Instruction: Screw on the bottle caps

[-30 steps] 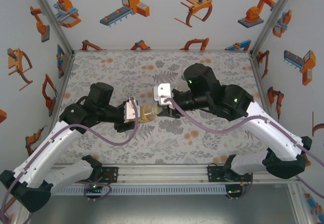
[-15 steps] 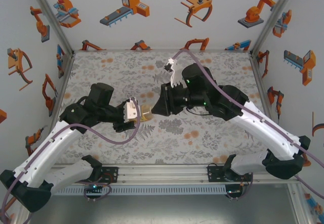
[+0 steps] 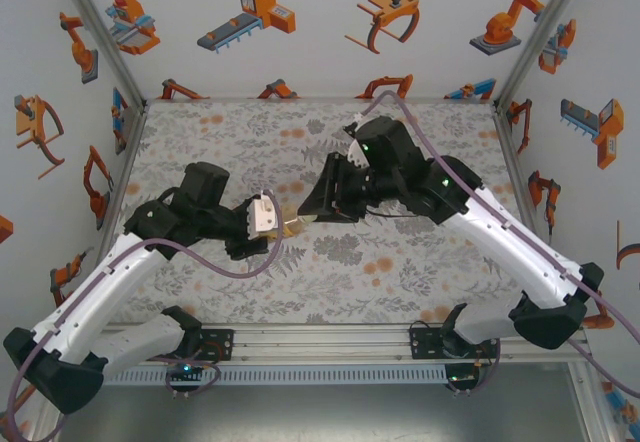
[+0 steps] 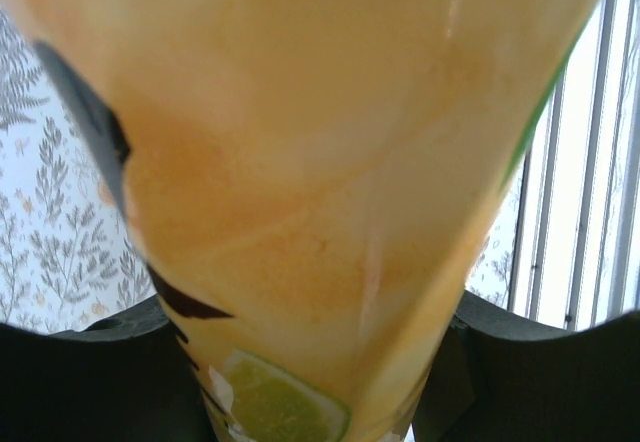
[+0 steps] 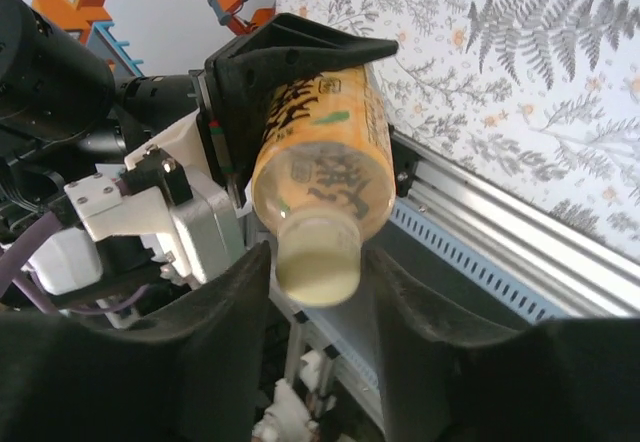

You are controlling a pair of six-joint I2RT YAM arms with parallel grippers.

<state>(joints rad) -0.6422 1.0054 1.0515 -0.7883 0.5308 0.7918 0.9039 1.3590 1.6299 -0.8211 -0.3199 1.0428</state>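
Note:
My left gripper (image 3: 278,224) is shut on the yellow-orange juice bottle (image 3: 291,225) and holds it tilted above the table, neck up toward the right arm. In the left wrist view the bottle (image 4: 320,162) bulks large between the black fingers (image 4: 90,372). A pale yellow cap (image 5: 318,257) sits on the bottle's (image 5: 320,132) neck. My right gripper (image 5: 320,297) stands open around that cap, with a gap showing at the right finger. From above, the right gripper (image 3: 312,212) meets the bottle's neck end.
The floral table cloth (image 3: 420,262) lies under both arms. An aluminium rail (image 3: 320,347) runs along the near edge, also seen as a slotted rail (image 5: 500,232). Patterned walls close in the left, right and back.
The right wrist has rolled around at the bottle's neck and its jaws have eased apart off the cap. The left gripper keeps its hold, shifted slightly.

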